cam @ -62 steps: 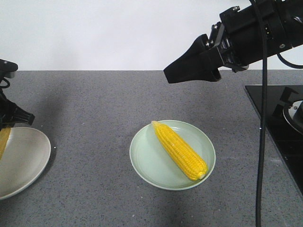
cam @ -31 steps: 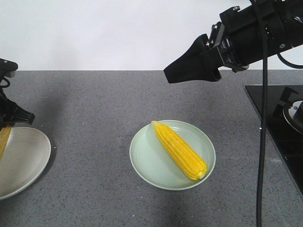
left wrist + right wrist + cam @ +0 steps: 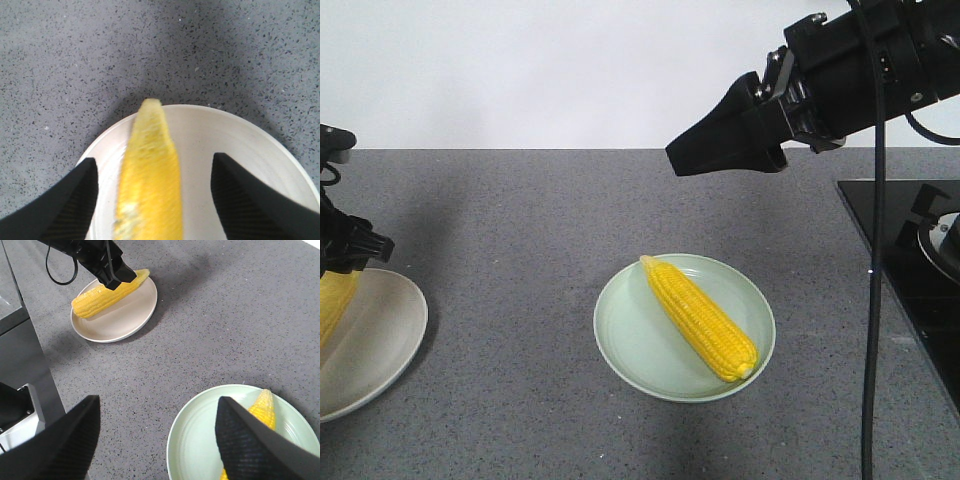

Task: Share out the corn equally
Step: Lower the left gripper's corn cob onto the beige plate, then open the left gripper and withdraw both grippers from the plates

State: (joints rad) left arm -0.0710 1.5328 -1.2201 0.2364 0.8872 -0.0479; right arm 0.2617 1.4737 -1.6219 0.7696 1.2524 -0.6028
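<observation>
Two cobs, two plates: one corn cob [image 3: 700, 318] lies diagonally on the green plate [image 3: 620, 335] in the middle of the grey tabletop [image 3: 520, 220], and the other cob [image 3: 107, 292] sits over the white plate [image 3: 127, 322] off to my left. My left end effector [image 3: 155, 200] is right above that second cob, fingers spread to either side with clear gaps and not touching it, so I judge the cob is resting on the plate. My right end effector [image 3: 157, 440] hangs high over the green plate, spread wide and empty. With one cob per plate, I judge the sharing done; what remains is pulling my left arm clear.
</observation>
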